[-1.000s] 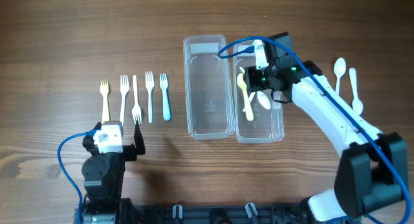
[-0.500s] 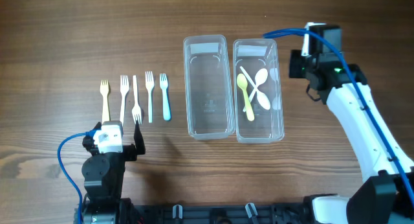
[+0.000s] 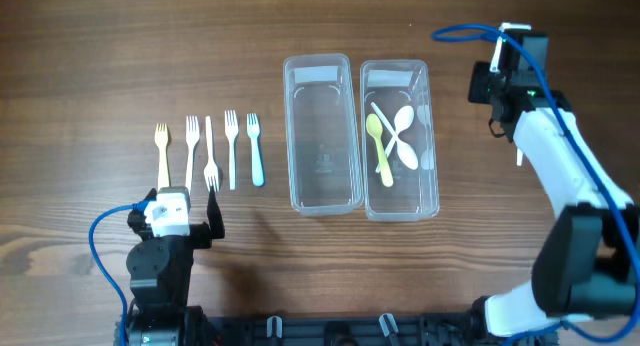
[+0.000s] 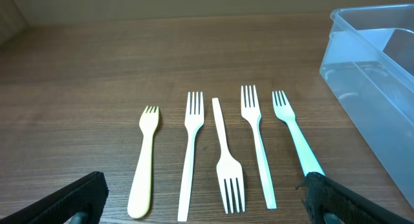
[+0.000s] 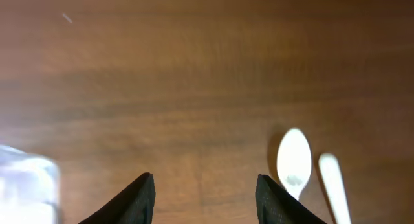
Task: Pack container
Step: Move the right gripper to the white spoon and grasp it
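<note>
Clear plastic both: at the middle of our worktop [image 3: 100, 46] the nine o'clock container [image 3: 322, 176] stands just beside the three o'clock container [image 3: 430, 136], which holds a yellow spoon [image 3: 381, 156] and two white spoons [image 3: 405, 119]. Five forks [image 4: 223, 146] lie in a row at nine o'clock, before our left tool [image 4: 207, 201], spread wide and gripping nothing. Our right tool [image 5: 206, 191] hangs at two o'clock, half parted and bare, two loose spoons [image 5: 294, 162] at its four o'clock.

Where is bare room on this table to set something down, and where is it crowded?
Bare wood lies between the light blue plastic fork and the empty clear plastic container. Crowded: the other clear container, holding spoons.
</note>
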